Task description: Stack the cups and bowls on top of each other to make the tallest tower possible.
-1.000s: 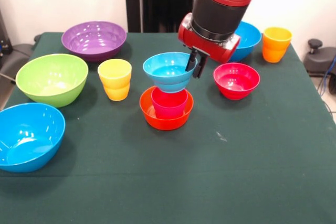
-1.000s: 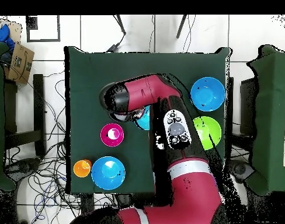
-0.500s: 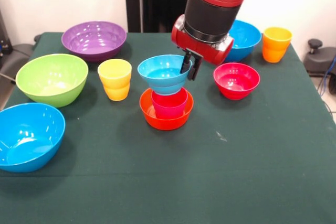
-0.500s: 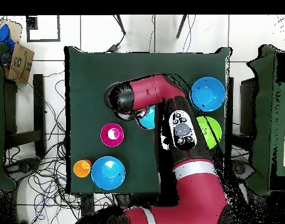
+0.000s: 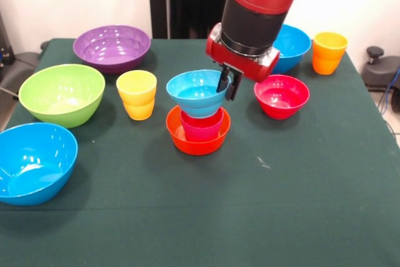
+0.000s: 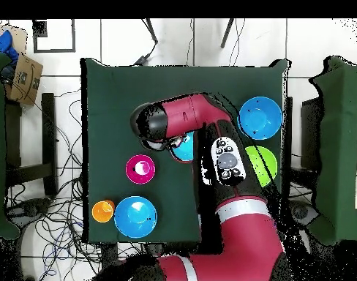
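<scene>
My gripper [image 5: 226,85] is shut on the right rim of the small light blue bowl [image 5: 197,92], one finger inside and one outside. That bowl's base sits at the mouth of the red-pink cup [image 5: 201,127], which stands inside the orange bowl [image 5: 196,142] at the table's middle. In the overhead view the arm hides the gripper, and only part of the light blue bowl [image 6: 185,149] shows. The yellow cup [image 5: 137,94] stands left of the stack. The small red bowl [image 5: 281,95] lies to its right, and the orange cup [image 5: 329,52] is at the far right.
The purple bowl [image 5: 112,47] is at the far left and the lime green bowl [image 5: 62,94] is nearer on the left. One blue bowl [image 5: 34,161] sits at the near left corner. A second blue bowl [image 5: 295,44] is behind the arm.
The gripper has carried the light blue bowl a little left and lowered it over the red-pink cup. The other bowls and cups have not moved.
</scene>
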You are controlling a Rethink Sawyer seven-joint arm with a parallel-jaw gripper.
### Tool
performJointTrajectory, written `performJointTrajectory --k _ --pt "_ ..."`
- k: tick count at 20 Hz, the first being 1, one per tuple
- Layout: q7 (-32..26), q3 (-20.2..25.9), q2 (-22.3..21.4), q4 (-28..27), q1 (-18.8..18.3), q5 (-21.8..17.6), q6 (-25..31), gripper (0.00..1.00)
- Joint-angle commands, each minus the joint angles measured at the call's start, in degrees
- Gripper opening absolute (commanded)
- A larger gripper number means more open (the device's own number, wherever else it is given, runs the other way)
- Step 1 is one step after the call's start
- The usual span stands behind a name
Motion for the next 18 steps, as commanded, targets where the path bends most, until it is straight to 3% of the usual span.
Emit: performJointTrajectory --k 1,18 --pt "-13.97 4.04 3.9 -2.56 0.32 -3.31 -1.38 0.0" --pt "-14.06 2.46 4.46 -1.95 1.03 -4.63 0.33 0.0"
